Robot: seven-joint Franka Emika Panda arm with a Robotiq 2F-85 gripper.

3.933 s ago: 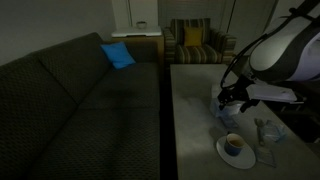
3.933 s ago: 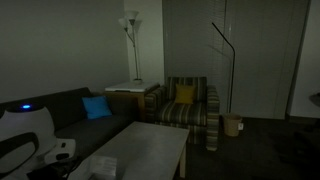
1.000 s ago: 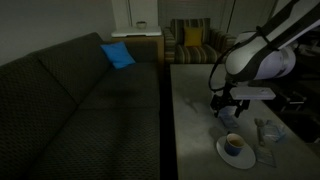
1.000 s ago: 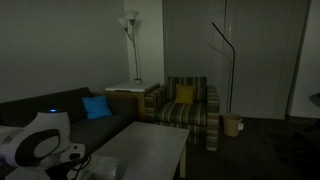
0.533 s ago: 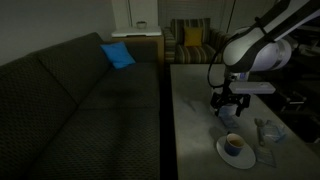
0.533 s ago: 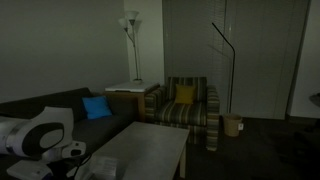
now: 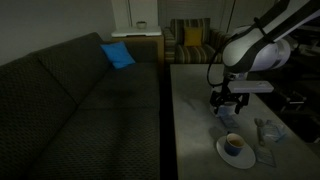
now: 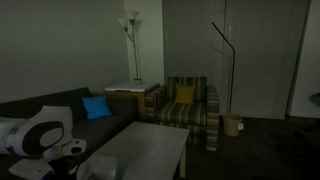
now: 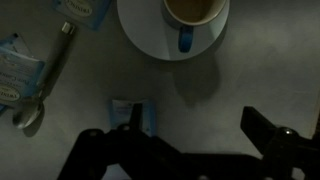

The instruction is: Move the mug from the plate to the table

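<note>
Lowered a little since earlier, the arm hangs its end effector (image 7: 228, 104), jaws spread and empty, near the plate (image 7: 223, 154), seemingly lining up on the mug (image 7: 234, 145).

In an exterior view, your arm (image 8: 35, 138) shows as a white bulk at the lower left corner, by the near end of the grey table (image 8: 145, 148). Past the table's far end stands a striped armchair (image 8: 190, 112) with a yellow cushion (image 8: 184, 95). A blue cushion (image 8: 97, 107) lies on the dark sofa (image 8: 60, 100), a floor lamp (image 8: 130, 22) rises behind a side table (image 8: 132, 92), and a small basket (image 8: 232, 124) sits beside the armchair
</note>
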